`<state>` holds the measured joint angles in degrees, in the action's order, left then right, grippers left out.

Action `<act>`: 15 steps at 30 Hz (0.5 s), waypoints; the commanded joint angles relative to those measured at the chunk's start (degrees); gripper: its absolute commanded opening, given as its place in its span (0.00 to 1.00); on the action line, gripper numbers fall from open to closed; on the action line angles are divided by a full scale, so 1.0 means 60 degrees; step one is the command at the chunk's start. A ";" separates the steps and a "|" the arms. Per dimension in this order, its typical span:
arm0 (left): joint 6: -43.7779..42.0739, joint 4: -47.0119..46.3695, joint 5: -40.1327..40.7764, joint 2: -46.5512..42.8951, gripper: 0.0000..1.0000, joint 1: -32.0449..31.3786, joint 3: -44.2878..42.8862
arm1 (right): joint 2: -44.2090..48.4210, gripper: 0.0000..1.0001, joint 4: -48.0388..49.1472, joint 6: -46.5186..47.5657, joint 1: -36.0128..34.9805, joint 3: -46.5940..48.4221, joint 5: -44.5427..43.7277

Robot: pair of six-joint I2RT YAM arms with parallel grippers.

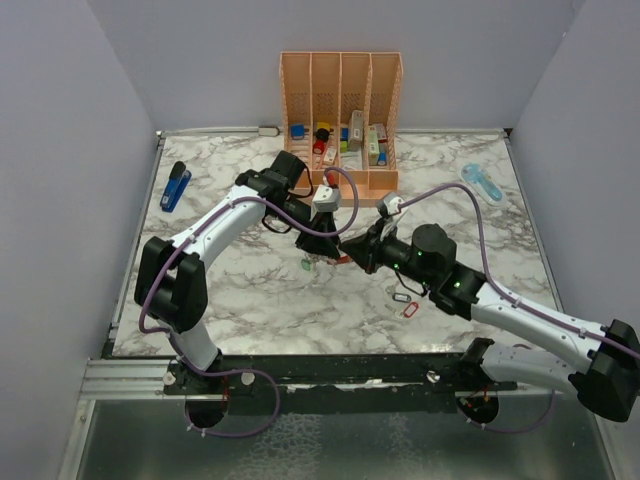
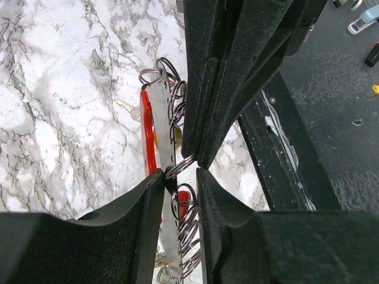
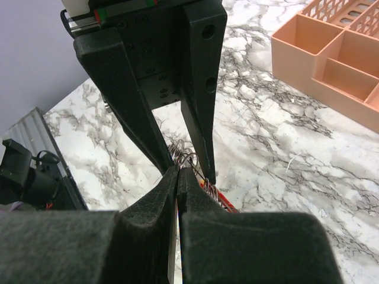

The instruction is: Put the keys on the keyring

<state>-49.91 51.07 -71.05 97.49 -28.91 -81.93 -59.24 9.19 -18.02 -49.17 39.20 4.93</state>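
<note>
Right gripper (image 3: 177, 173) is pinched tight on a wire loop (image 2: 180, 167) from the bunch on the keyring (image 2: 148, 133). Its arm lies low and stretched out, coming from the near right corner toward the organiser (image 1: 372, 184). Closest to the bases, a little red loop (image 1: 408, 311) lies loose beside that arm, and a green key (image 1: 308, 265) sits just short of the grippers. Left gripper (image 2: 180, 177) is part open around the keyring's grey side, just in front of the organiser. Its long axis runs top to bottom in the left wrist view, red side away from the right gripper. Can't tell if it's touching the table (image 1: 250, 300). The left arm's elbow is by the organiser's left corner, with the forearm folding back toward the bases. Most open marble is in front of the organiser, and its front wall is close behind the left wrist.
</note>
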 commanded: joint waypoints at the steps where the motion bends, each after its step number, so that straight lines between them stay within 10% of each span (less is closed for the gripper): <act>1: -0.0244 0.0204 -0.0577 -0.0238 0.30 -0.0031 -0.0112 | 0.0160 0.01 0.0869 -0.0206 -0.0067 -0.0143 -0.0213; 15: -0.0774 0.0684 -0.0841 -0.0218 0.39 -0.0031 0.0054 | 0.0311 0.01 0.1044 -0.0217 -0.0067 -0.0294 -0.0440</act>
<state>-52.36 52.84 -72.88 97.49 -28.88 -81.93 -58.78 11.29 -19.22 -49.19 37.60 4.23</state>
